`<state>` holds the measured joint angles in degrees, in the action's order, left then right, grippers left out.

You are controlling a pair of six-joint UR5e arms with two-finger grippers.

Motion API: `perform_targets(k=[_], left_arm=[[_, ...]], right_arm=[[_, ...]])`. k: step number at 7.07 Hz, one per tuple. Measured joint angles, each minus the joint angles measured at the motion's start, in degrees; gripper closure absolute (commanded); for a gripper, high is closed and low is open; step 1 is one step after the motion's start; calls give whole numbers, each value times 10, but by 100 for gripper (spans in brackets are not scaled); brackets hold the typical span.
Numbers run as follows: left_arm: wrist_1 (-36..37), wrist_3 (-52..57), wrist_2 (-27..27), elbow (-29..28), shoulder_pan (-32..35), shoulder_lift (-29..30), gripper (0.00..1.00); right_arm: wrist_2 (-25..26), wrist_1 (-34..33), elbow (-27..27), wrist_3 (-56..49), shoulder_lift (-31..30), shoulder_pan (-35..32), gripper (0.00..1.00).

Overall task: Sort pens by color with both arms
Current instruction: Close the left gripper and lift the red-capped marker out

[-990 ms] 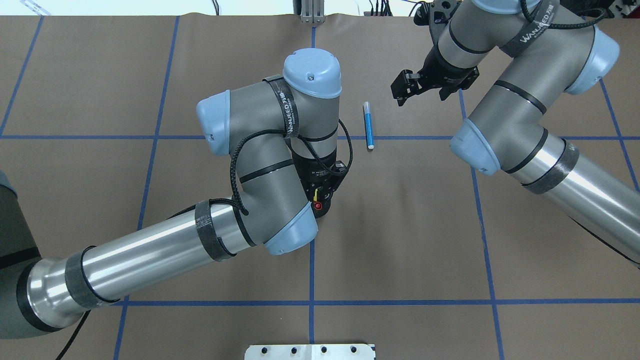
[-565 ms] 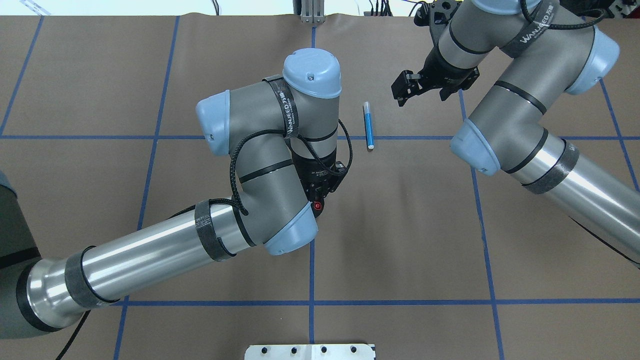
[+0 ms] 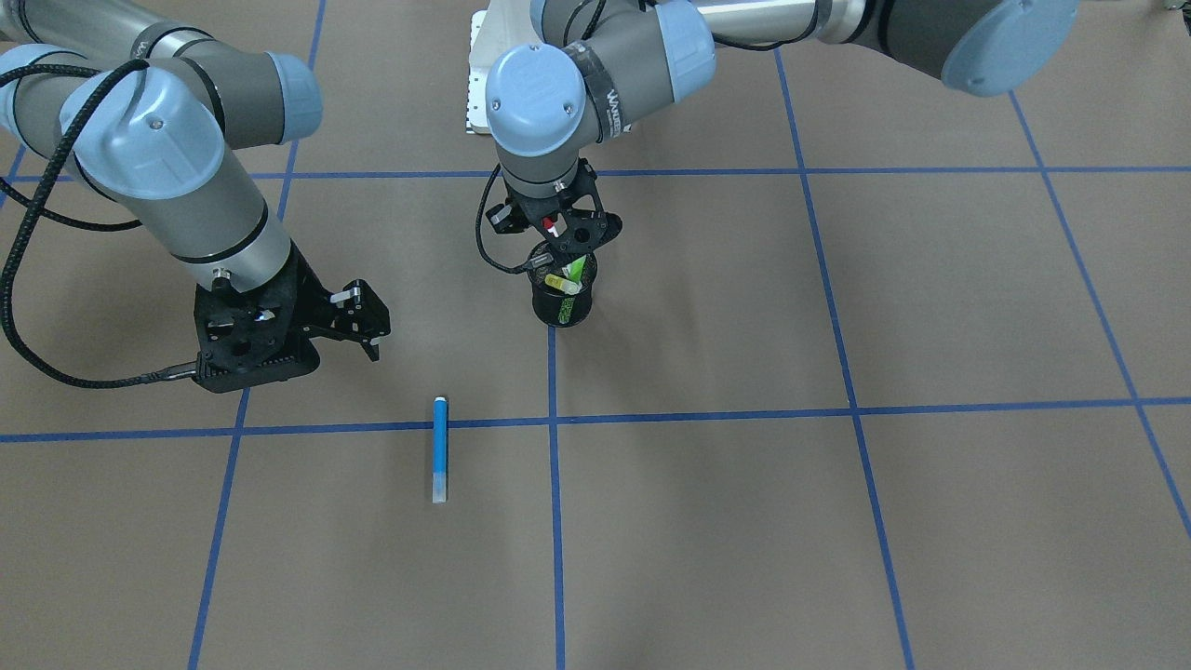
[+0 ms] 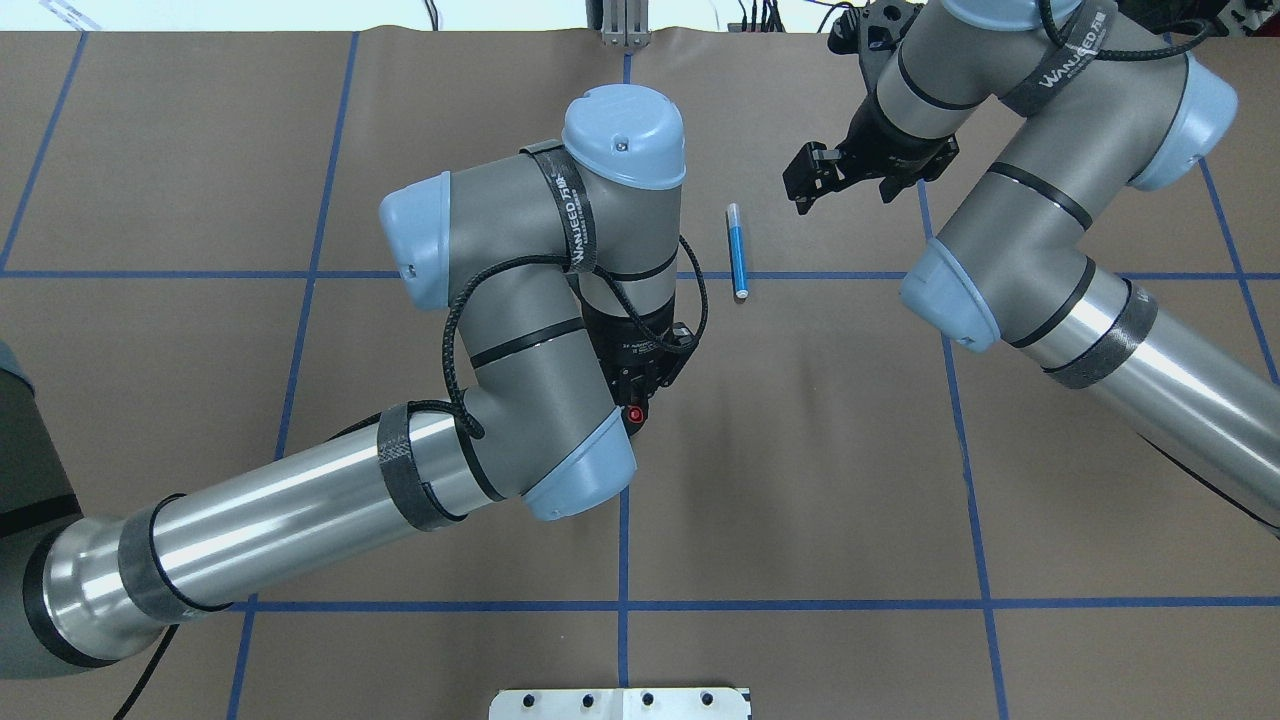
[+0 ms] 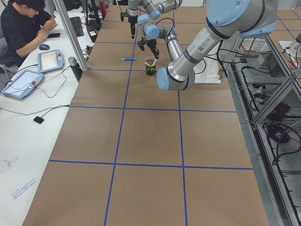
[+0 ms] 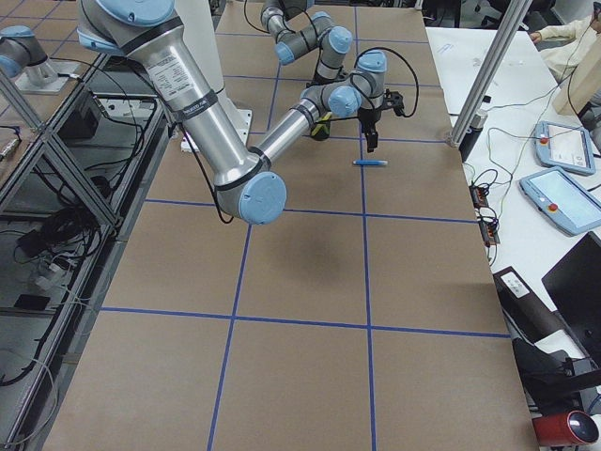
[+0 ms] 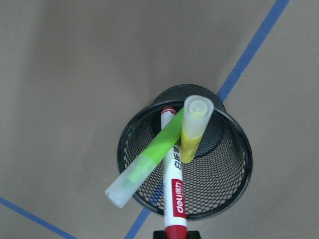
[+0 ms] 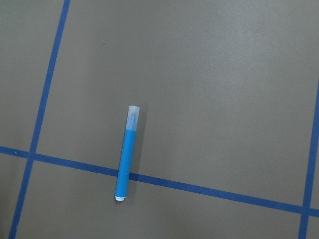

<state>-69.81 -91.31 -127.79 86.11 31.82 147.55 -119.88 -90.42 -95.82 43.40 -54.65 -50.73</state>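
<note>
Four pens in view. Three of them, lime green pen (image 7: 152, 160), yellow pen (image 7: 194, 127) and red-capped white pen (image 7: 175, 191), crossed inside black mesh cup (image 7: 238, 149) at mid-bench. Left hand (image 3: 556, 237) directly above cup, closed on red upper end of red-capped white pen, lower end down inside cup. Judged step: drawing this pen straight up, vertical hold suited to clearing rim and both leaning neighbours. Blue pen (image 3: 439, 449) flat on bench (image 3: 837, 558), across a blue tape line (image 3: 744, 410), well apart from cup; probably laid out as a colour group of its own. Right hand (image 3: 368, 321) near blue pen, above bench, fingers spread wide, holding nothing. Open bench on every side of cup and blue pen, bench edges far off. Tightest spot: cup mouth, with risk of dragging crossed green and yellow pens along. Ample room between arms for separate set-down places.
</note>
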Motion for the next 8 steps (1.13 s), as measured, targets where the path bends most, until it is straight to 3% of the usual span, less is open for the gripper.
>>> perform_targets(k=[3, 8], left_arm=[[43, 12, 0, 56, 1, 5, 80], [44, 64, 2, 111, 30, 15, 82]], right_arm=[[0, 1, 1, 0, 0, 0, 1], [0, 2, 0, 4, 0, 0, 1]])
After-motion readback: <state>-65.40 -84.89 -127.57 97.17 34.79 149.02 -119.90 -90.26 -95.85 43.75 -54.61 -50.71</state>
